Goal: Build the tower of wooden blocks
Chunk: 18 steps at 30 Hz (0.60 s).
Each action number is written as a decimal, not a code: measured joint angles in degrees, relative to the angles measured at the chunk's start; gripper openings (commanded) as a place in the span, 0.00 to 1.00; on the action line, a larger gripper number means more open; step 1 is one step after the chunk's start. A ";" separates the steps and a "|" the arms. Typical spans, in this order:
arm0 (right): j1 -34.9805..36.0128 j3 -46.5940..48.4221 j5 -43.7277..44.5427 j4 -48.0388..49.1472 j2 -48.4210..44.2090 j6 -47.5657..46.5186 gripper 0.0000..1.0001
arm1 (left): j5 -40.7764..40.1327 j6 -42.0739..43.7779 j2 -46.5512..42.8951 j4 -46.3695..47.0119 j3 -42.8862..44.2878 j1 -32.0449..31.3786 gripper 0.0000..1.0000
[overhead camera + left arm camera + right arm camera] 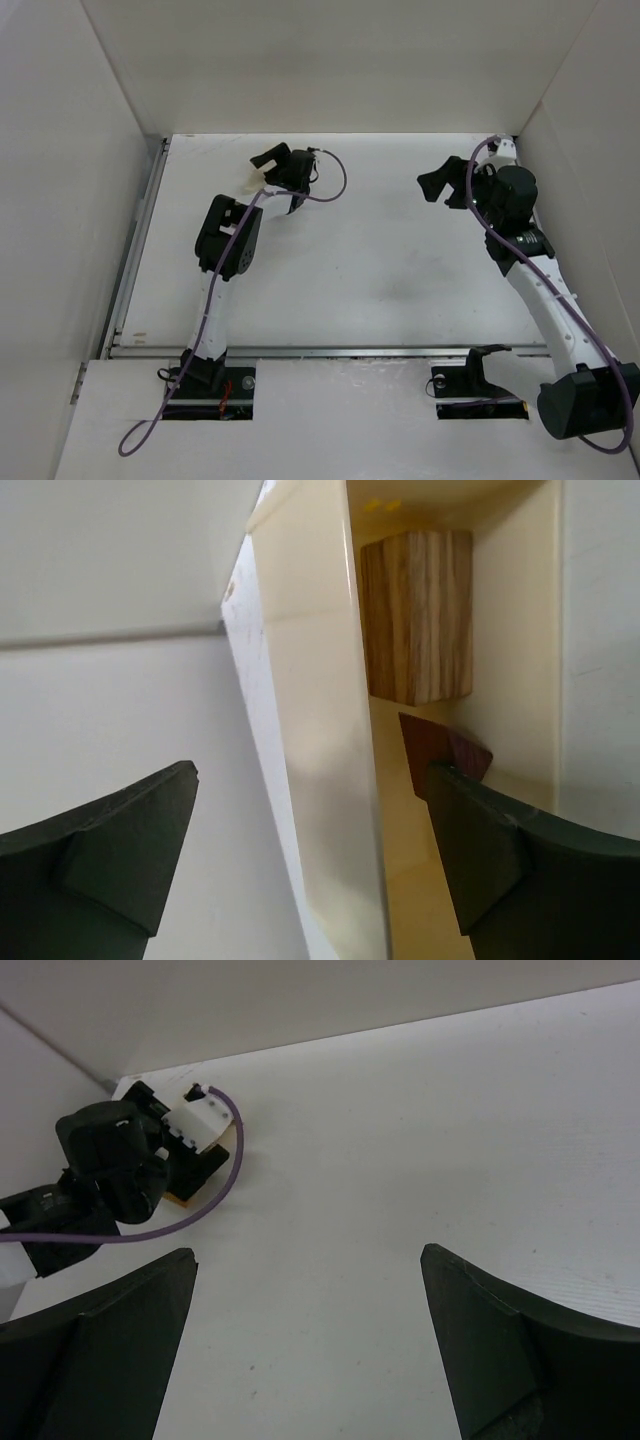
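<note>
- The tan block (415, 615) is small, solid wood, judged light and rigid. Its flat grained faces should give fair friction. It is best taken squarely across two opposite side faces, since an off-centre pinch may twist it.
- The dark block (440, 748) is reddish-brown wood of the same kind, judged equally light and hard. It is not fragile, but it is small enough to tip or skid if nudged.
- Both lie inside a pale box (300, 680) at the far left of the worktop (380, 260). The tan block is toward the far end and the dark block just beside it, nearer the camera. Contact between them cannot be confirmed.
- The left tool (310, 775) has its fingers wide apart and holds nothing. It straddles the box's side wall, one finger outside and one inside. The inner finger partly covers the dark block, and the tan block lies beyond it, apart.
- The right tool (308, 1258) has its fingers apart and is empty, over the worktop and well apart from the box.
- Judgement: the wall crowds access, so a grasp needs both fingers inside.
</note>
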 measured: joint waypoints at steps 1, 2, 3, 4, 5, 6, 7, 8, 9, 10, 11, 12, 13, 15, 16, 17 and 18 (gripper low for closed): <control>0.00 -0.20 0.00 0.11 -0.52 0.42 1.00 | 1.40 -1.79 -0.22 -2.89 1.36 0.07 0.98; 0.00 -0.31 -0.02 0.13 -0.87 0.79 1.00 | 2.89 -4.00 -0.26 -6.43 3.28 0.13 1.00; 0.04 -0.33 -0.04 0.09 -1.18 1.07 1.00 | 5.14 -6.27 -0.26 -10.08 5.60 0.35 1.00; 0.09 -0.35 -0.04 0.11 -1.40 1.29 1.00 | 7.52 -8.35 -0.26 -13.53 7.80 0.57 1.00; 0.11 -0.37 -0.07 0.11 -1.53 1.44 1.00 | 10.14 -10.51 -0.26 -17.81 10.75 0.72 1.00; 0.11 -0.37 -0.09 0.11 -1.60 1.53 1.00 | 12.87 -12.79 -0.26 -21.07 13.81 0.98 1.00; 0.11 -0.37 -0.09 0.13 -1.62 1.64 1.00 | 15.78 -14.62 -0.26 -23.41 16.33 1.40 1.00; 0.11 -0.37 -0.09 0.11 -1.62 1.66 1.00 | 19.04 -16.46 -0.33 -25.53 18.80 1.99 1.00; 0.11 -0.39 -0.09 0.11 -1.62 1.68 1.00 | 22.18 -18.25 -0.42 -26.99 20.83 2.75 1.00; 0.11 -0.39 -0.09 0.11 -1.62 1.73 1.00 | 25.09 -20.09 -0.61 -28.11 22.12 3.69 1.00; 0.11 -0.37 -0.11 0.11 -1.62 1.86 1.00 | 27.80 -21.84 -0.72 -29.22 22.95 4.79 1.00; 0.11 -0.37 -0.09 0.11 -1.62 1.88 1.00 | 30.10 -23.43 -0.72 -30.47 23.69 5.97 1.00; 0.11 -0.37 -0.11 0.11 -1.62 1.95 1.00 | 32.04 -24.92 -0.61 -31.78 24.24 7.23 1.00; 0.11 -0.37 -0.09 0.11 -1.62 1.99 1.00 | 35.47 -27.58 0.11 -34.56 25.62 9.60 1.00; 0.11 -0.35 -0.11 0.11 -1.62 1.99 1.00 | 36.70 -28.63 0.87 -36.33 26.99 10.62 1.00; 0.11 -0.35 -0.09 0.09 -1.62 1.99 1.00 | 37.90 -29.53 1.86 -37.83 28.55 11.65 1.00; 0.11 -0.35 -0.09 0.09 -1.62 1.99 1.00 | 38.95 -30.27 2.71 -38.84 29.79 12.52 1.00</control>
